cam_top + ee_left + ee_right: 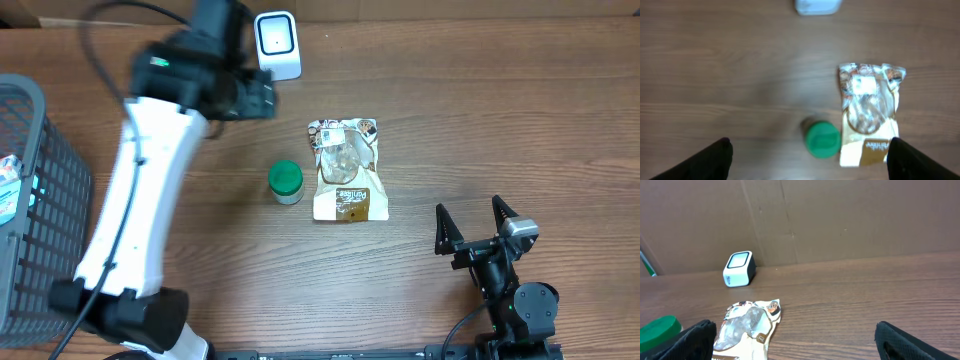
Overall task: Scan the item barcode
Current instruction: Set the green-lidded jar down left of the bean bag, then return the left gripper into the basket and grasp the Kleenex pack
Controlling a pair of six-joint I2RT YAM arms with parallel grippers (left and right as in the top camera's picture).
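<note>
The left gripper (810, 145) hangs over the table with its jaws spread wide, holding nothing. The right gripper (468, 208), at 5 o'clock, is likewise spread and empty. The brown wood-grain table (500, 120) backs onto a cardboard wall (840, 220). The snack bag (347, 185) lies flat mid-table, with a green-lidded jar (286, 182) just beside it at 9 o'clock and the white scanner (277, 45) at 11 near the far edge. A mesh basket (40, 200) sits at the left edge. The bag's print is too blurred to read.
</note>
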